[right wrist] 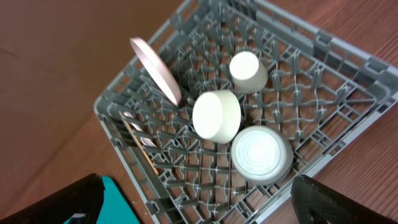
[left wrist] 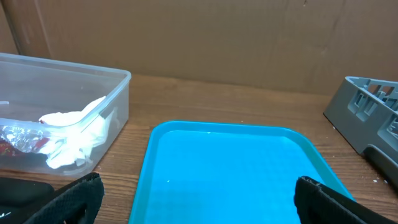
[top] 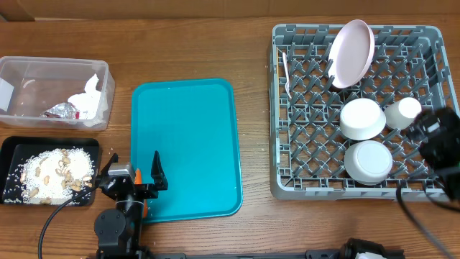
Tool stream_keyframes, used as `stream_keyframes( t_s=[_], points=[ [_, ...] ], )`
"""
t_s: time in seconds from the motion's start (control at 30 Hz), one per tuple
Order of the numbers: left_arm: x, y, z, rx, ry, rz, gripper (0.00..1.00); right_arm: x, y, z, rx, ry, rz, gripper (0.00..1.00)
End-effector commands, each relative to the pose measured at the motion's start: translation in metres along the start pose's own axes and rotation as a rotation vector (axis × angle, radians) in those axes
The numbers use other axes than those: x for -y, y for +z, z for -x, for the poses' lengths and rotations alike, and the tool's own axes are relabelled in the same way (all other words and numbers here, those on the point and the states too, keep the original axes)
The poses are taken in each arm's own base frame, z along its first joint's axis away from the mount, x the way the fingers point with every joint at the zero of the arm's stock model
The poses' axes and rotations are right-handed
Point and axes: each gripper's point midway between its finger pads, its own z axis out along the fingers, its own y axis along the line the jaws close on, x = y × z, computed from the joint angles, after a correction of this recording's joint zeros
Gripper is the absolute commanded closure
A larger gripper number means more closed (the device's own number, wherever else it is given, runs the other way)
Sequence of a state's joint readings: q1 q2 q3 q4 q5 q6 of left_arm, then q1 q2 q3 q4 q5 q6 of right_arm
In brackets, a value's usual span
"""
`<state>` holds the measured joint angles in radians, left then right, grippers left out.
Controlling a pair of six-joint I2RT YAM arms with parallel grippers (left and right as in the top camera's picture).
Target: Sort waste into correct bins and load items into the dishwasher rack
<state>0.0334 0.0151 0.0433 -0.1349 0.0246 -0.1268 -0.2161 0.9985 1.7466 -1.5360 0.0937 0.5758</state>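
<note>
The grey dishwasher rack (top: 287, 115) at the right holds a pale pink plate (top: 351, 52) standing on edge, two upturned bowls (top: 362, 119) (top: 369, 162), a cup (top: 402, 111) and a fork (top: 286, 72). In the clear tub (top: 54, 68) at far left lie a crumpled napkin (top: 90, 101) and a foil wrapper (top: 61, 110). The black tray (top: 14, 147) below it holds rice-and-nut scraps (top: 57, 173). My left gripper (top: 134, 167) is open and empty over the teal tray's near left corner. My right gripper (right wrist: 199, 205) hangs open and empty above the rack's right edge (right wrist: 348, 56).
A flat teal serving tray (top: 185, 147) with an orange item on it lies between the bins and the rack. A cardboard wall (left wrist: 205, 37) stands behind the table. A black cable (top: 413, 216) trails at the lower right.
</note>
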Motion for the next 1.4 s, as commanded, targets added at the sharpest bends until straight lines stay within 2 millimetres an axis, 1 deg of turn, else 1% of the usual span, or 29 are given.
stream_keyframes(
  t_s=[0.0,0.1,0.17,0.23,0.3,0.4,0.53,0.7,0.83,1.0,1.17,1.27,1.37],
  points=[
    [-0.002,0.0,-0.003,0.001,0.019,0.008,0.0,0.009,-0.02,-0.001,0.071,0.008,0.015,0.0],
    [-0.002,0.0,-0.003,0.001,0.019,0.008,0.0,0.008,-0.024,-0.012,0.1,0.002,0.092,0.0],
    [-0.002,0.0,-0.003,0.001,0.019,0.008,0.0,0.002,-0.02,-0.023,0.108,-0.012,0.173,0.0],
    [-0.002,0.0,-0.003,0.001,0.019,0.008,0.0,-0.005,-0.012,-0.04,0.1,-0.034,0.271,0.0],
    [-0.002,0.0,-0.003,0.001,0.019,0.008,0.0,-0.008,-0.001,-0.059,0.093,-0.059,0.351,0.0],
    [-0.002,0.0,-0.003,0.001,0.019,0.008,0.0,-0.006,0.018,-0.082,0.121,-0.086,0.439,0.0],
    [-0.002,0.0,-0.003,0.001,0.019,0.008,0.0,-0.005,0.048,-0.105,0.173,-0.1,0.535,0.0],
    [-0.002,0.0,-0.003,0.001,0.019,0.008,0.0,-0.006,0.082,-0.126,0.231,-0.112,0.628,0.0],
    [-0.002,0.0,-0.003,0.001,0.019,0.008,0.0,-0.004,0.104,-0.138,0.288,-0.142,0.666,0.0],
    [-0.002,0.0,-0.003,0.001,0.019,0.008,0.0,-0.002,0.126,-0.148,0.355,-0.232,0.677,0.0],
    [-0.002,0.0,-0.003,0.001,0.019,0.008,0.0,-0.004,0.131,-0.147,0.421,-0.325,0.678,0.0],
    [-0.002,0.0,-0.003,0.001,0.019,0.008,0.0,-0.007,0.13,-0.144,0.476,-0.385,0.68,0.0],
    [-0.002,0.0,-0.003,0.001,0.019,0.008,0.0,-0.005,0.132,-0.139,0.516,-0.398,0.662,0.0]
  ],
)
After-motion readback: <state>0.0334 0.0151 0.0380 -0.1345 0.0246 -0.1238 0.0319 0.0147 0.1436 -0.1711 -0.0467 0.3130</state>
